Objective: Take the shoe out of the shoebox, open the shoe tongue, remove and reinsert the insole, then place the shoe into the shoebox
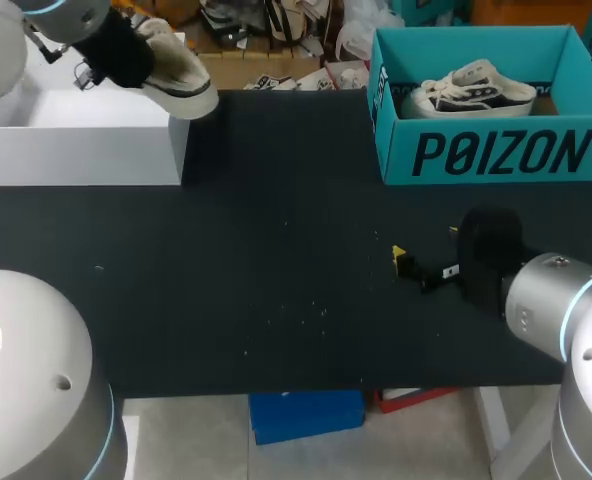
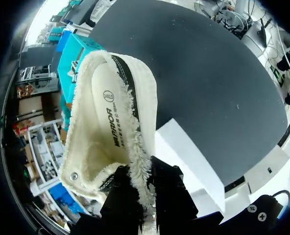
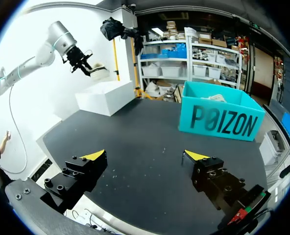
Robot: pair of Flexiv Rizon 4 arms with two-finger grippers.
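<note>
Head view: my left gripper (image 1: 136, 62) is raised at the far left corner and pinches a cream shoe (image 1: 183, 78), which hangs over the right end of a white box (image 1: 76, 140). The teal shoebox (image 1: 486, 152) stands at the far right of the black table (image 1: 276, 260), and a black-and-white sneaker (image 1: 471, 90) lies inside it. My right gripper (image 1: 426, 258) is held well above the table, in front of the shoebox. Left wrist view: the fingers are pressed on the shoe's fleecy rim from both sides. The opening faces the camera with the insole (image 2: 105, 120) seated inside, and the white box is below. Right wrist view: both yellow-tipped fingers are spread wide with nothing between them. The shoebox is ahead and well apart from them.
</note>
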